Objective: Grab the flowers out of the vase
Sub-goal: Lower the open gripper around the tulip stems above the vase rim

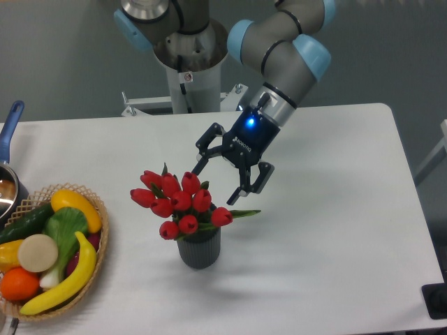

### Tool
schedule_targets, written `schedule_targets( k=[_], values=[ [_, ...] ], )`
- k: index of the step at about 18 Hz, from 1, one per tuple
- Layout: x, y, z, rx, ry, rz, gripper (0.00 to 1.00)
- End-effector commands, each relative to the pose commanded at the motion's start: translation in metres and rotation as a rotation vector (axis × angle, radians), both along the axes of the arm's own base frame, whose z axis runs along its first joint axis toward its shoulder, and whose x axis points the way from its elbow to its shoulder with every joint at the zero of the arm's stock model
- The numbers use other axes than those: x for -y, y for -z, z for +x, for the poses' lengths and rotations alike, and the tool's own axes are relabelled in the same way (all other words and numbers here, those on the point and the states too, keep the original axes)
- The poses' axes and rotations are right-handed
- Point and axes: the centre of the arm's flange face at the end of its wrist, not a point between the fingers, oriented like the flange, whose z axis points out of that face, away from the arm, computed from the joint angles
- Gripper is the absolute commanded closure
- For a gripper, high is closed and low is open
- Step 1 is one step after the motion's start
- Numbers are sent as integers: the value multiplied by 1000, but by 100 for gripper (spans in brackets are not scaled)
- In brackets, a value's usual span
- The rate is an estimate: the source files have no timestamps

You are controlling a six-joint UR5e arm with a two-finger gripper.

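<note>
The flowers (178, 201), a bunch of red tulip buds with green leaves, stand in the small dark grey ribbed vase (200, 251) near the middle front of the white table (328, 209). The stems are hidden inside the vase. My gripper (218, 184) hangs tilted just behind and to the right of the buds, at about their height. Its jaws are open and hold nothing. One fingertip (234, 199) is close to the rightmost bud, the other is near the top buds; I cannot tell if they touch.
A woven basket (98, 216) of fruit and vegetables sits at the front left edge. A pot with a blue handle (10, 122) is at the far left. The arm's base (188, 70) stands at the table's back.
</note>
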Motion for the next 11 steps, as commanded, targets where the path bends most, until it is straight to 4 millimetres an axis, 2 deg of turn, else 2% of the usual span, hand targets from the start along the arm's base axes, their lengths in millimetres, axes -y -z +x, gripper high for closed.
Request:
schedule_targets(
  k=[11],
  values=[
    [-31,14,8,20,59,-8,0]
  ],
)
